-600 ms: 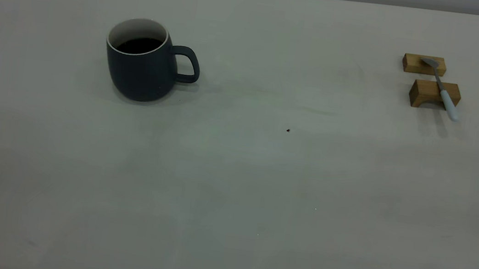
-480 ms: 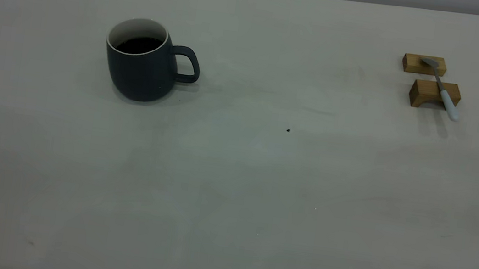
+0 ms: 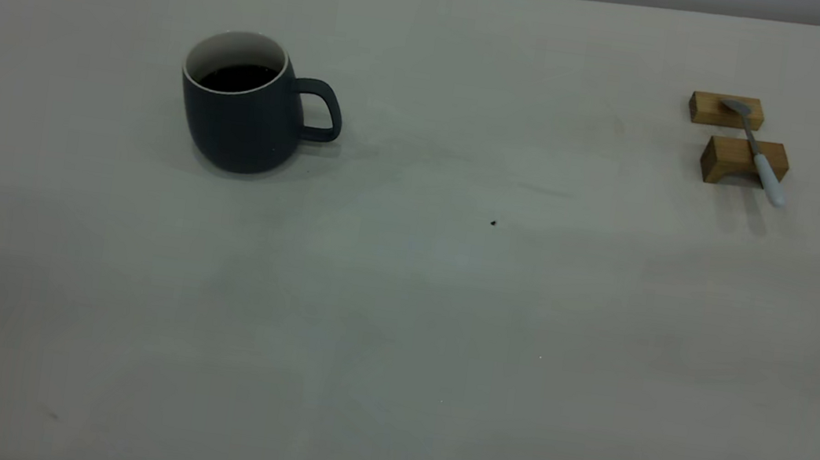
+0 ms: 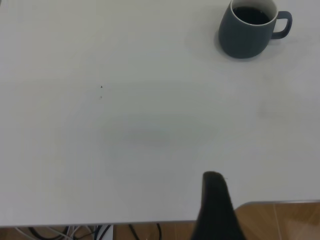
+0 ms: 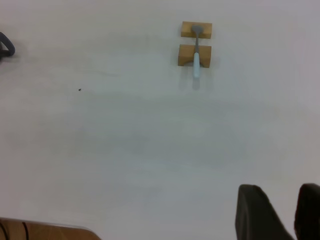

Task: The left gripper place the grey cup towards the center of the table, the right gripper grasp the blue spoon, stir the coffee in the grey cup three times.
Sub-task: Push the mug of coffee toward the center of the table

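On table [image 3: 401,300] left, grey cup [image 3: 242,121] upright, blue spoon [image 3: 757,153] seemingly across blocks [image 3: 732,160]

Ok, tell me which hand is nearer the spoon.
Right. The right hand faces the spoon, on its wooden blocks, across the table. The left hand faces only the cup, no spoon in its view.

Bare table [image 3: 398,323] is lying open ahead of both sets of fingers [image 5: 260,215], with only the grey cup [image 3: 244,109] and, well apart from it, two wooden blocks [image 3: 744,161] carrying the blue spoon [image 3: 760,161] standing in the way.
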Controlling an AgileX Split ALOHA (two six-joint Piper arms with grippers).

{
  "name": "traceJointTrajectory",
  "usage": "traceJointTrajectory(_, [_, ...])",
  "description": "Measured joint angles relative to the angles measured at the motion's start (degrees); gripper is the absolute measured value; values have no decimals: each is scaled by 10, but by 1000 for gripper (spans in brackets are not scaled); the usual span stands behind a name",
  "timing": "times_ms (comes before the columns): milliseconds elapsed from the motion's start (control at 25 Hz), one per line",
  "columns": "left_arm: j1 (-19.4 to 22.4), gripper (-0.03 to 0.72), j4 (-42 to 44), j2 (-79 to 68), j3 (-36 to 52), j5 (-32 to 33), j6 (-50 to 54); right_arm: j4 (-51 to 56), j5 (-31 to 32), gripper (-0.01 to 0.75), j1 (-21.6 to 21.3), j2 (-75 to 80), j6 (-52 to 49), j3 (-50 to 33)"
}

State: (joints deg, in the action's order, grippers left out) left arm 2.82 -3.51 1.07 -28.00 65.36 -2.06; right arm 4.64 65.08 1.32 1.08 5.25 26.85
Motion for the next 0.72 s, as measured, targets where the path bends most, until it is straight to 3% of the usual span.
traceJointTrajectory(720, [0, 585, 0, -7, 0, -5, 17, 0, 0, 238, 0, 0, 0, 0])
